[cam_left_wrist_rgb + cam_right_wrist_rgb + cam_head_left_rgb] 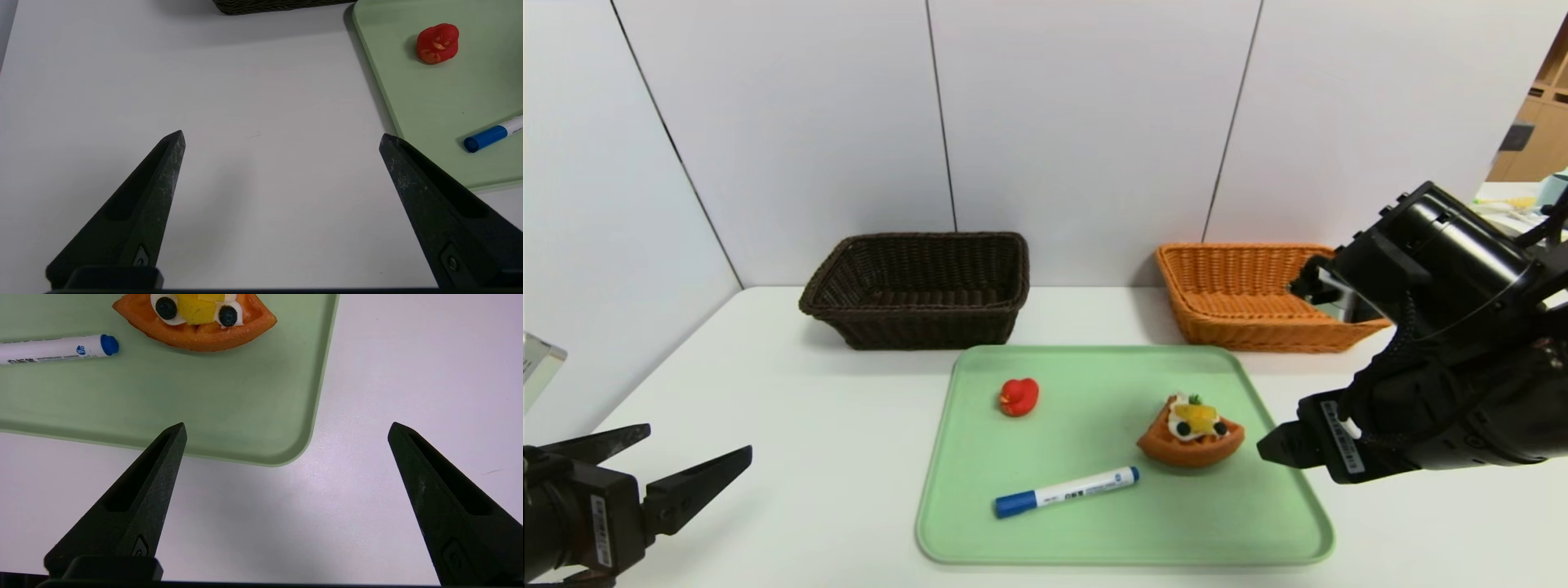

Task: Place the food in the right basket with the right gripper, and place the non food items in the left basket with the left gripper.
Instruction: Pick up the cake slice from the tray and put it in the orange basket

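Observation:
The food, an orange-brown waffle wedge [1191,437] [196,318] with cream, yellow fruit and dark berries, lies on the right part of a green tray [1094,539]. On the same tray rest the non food items: a red rubber duck [1019,397] [437,43] at the back left and a white marker [1066,492] [53,348] with a blue cap at the front. The dark brown left basket [931,327] and the orange right basket [1258,331] stand behind the tray. My right gripper [1278,452] [286,426] hovers open at the tray's right edge, just short of the waffle. My left gripper [696,441] [282,134] is open over bare table, left of the tray.
White wall panels rise directly behind both baskets. The pale block [539,363] at the far left is part of my left arm. White tabletop [833,425] stretches between my left gripper and the tray.

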